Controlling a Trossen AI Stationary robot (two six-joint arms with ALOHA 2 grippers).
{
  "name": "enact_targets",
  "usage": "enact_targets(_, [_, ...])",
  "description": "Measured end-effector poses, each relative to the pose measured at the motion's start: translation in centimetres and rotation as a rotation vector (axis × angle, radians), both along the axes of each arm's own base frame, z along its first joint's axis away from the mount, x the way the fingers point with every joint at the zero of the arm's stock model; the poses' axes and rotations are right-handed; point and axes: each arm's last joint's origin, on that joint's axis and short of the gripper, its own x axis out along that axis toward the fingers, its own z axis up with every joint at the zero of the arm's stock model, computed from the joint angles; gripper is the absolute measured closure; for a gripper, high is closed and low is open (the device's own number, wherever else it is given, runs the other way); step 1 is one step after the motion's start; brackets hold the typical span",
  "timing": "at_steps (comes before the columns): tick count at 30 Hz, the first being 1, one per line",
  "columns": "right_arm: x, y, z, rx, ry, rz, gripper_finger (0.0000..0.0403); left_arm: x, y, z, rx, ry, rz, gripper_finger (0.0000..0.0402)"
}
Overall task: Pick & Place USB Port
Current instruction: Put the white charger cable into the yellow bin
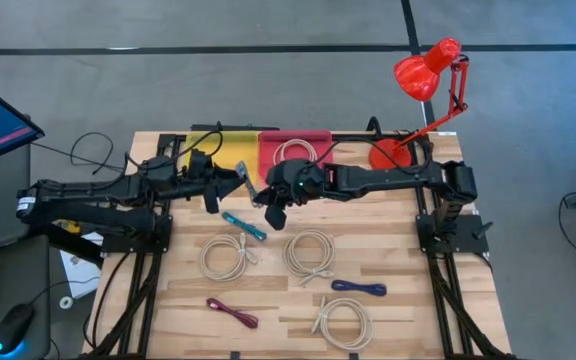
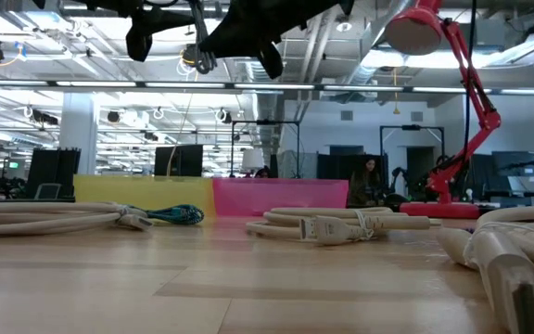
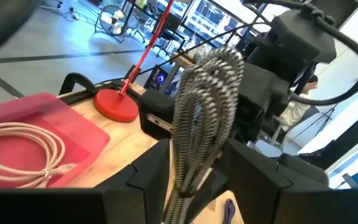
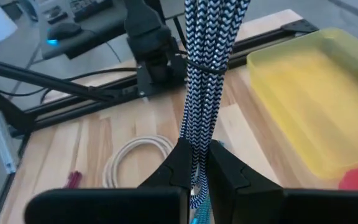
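A black-and-white braided cable bundle (image 1: 255, 192) hangs in the air between my two grippers, above the table's far middle. My left gripper (image 3: 194, 171) comes from the table's left and is part open around it. The bundle's looped end (image 3: 219, 62) rises past the left fingers toward the right arm. My right gripper (image 4: 194, 165) reaches in from the right and is shut on the same bundle (image 4: 207, 37). A thin tie (image 4: 199, 63) binds the strands. Just beyond stand a yellow tray (image 1: 223, 150) and a pink tray (image 1: 318, 138). My left gripper has the braided bundle's lower stretch (image 3: 188, 177) between its two parted fingers, all strands together. The bundle is lifted clear of the table and runs on past the fingers. My right gripper pinches the bundle near its other end (image 4: 196, 158) between its two fingers (image 4: 179, 165), several strands together. The cable runs lengthwise out from the fingers toward the left arm, clear of the table.
A white coil (image 1: 293, 155) lies in the pink tray. On the table lie a teal cable (image 1: 243, 225), three white coils (image 1: 226, 255) (image 1: 310, 252) (image 1: 340, 322), a blue cable (image 1: 358, 288) and a maroon cable (image 1: 233, 313). A red lamp (image 1: 423, 80) stands at the far right corner.
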Motion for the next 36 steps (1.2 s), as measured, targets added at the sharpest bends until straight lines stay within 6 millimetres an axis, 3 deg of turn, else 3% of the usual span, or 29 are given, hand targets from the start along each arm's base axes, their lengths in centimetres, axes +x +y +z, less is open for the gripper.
enact_targets(8, [0.1, 0.2, 0.2, 0.041, -0.024, 0.084, 0.0388, 0.0, 0.0, 0.1, 0.033, -0.001, 0.004, 0.0252])
enact_targets(28, [0.3, -0.1, 0.7, 0.04, -0.079, 0.082, 0.0388, 0.2, 0.0, 0.4, 0.037, -0.042, 0.01, 0.0254])
enact_targets(36, [0.2, -0.1, 0.6, 0.041, -0.069, 0.083, 0.0388, 1.2, 0.1, -0.1, 0.035, -0.024, 0.01, 0.0328])
